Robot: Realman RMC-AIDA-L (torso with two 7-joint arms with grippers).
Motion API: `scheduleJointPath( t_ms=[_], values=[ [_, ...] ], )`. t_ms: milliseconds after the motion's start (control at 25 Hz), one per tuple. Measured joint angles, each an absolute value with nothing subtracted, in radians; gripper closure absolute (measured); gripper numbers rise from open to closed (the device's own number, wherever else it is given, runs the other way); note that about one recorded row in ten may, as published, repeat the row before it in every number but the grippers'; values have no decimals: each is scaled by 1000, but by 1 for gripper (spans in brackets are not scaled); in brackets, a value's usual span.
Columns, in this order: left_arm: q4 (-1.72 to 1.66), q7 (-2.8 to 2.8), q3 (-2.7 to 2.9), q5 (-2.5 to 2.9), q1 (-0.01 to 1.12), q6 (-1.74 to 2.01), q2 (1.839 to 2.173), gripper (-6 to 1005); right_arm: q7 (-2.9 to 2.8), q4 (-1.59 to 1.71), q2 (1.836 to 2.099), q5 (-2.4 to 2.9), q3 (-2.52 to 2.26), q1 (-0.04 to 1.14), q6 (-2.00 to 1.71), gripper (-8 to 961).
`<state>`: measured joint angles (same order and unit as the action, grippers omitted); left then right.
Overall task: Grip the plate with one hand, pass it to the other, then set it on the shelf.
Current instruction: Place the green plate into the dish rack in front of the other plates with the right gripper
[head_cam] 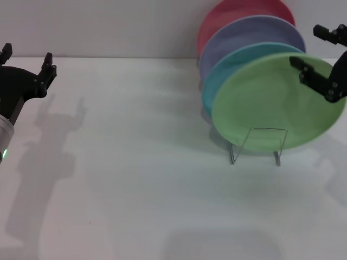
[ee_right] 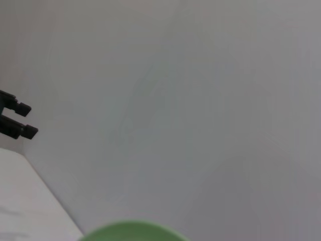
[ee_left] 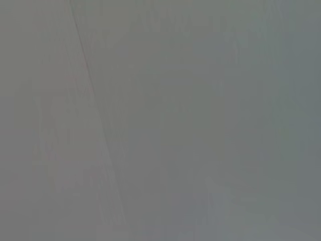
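Step in hand: last one, judged from the layout. The plate [head_cam: 271,103] already stands on edge in the shelf [head_cam: 259,145], the frontmost slot, leaning back against the sky-blue plate [head_cam: 217,86]. The lavender plate [head_cam: 244,38] and red plate [head_cam: 227,16] are stacked behind that.

The right claw [head_cam: 306,47] is at the plate's upper rim, on the side away from the left claw. Its jaws are partly open and straddle the rim, one finger crossing the plate's front face and the other behind and above. The gap is far wider than the plate is thick, so I read it as released, not grasping. Contact with the front face can't be ruled out. The right wrist view shows only a sliver of green rim [ee_right: 130,232] just below the claw.

The left claw [head_cam: 27,54] is well away across the desk [head_cam: 135,189], jaws apart and empty. It is also seen far off in the right wrist view [ee_right: 15,119]. The left wrist view shows nothing usable.

Next move, as a judgement: pull the right claw up and back off the rim without dragging the front finger over the plate. The plate only leans on thin wire loops, so a nudge could tip it forward.

Room: there is free space above and beyond the right claw. The other plates crowd in close behind the rim, and the desk below and between the two claws is open.
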<state>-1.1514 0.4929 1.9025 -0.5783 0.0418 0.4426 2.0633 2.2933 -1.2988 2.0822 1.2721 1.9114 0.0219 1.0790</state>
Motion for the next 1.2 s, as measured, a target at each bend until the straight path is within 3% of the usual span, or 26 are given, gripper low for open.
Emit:
scheduleJointPath(
  t_ms=[280,880,1200],
  values=[
    [-1145,490,1898,-578,44,443,2063,232,2296,-1234,2081,1276,1916,14,1145,338],
    [-1107,485,1894,-578,71,443,2065,232,2315,-1092,2082,1270,1925,60,1177,338],
    [-1107,485,1896,-579,69,444,2065,232,2421,-1047,2086,1086,1927,21,1335,338]
  ],
)
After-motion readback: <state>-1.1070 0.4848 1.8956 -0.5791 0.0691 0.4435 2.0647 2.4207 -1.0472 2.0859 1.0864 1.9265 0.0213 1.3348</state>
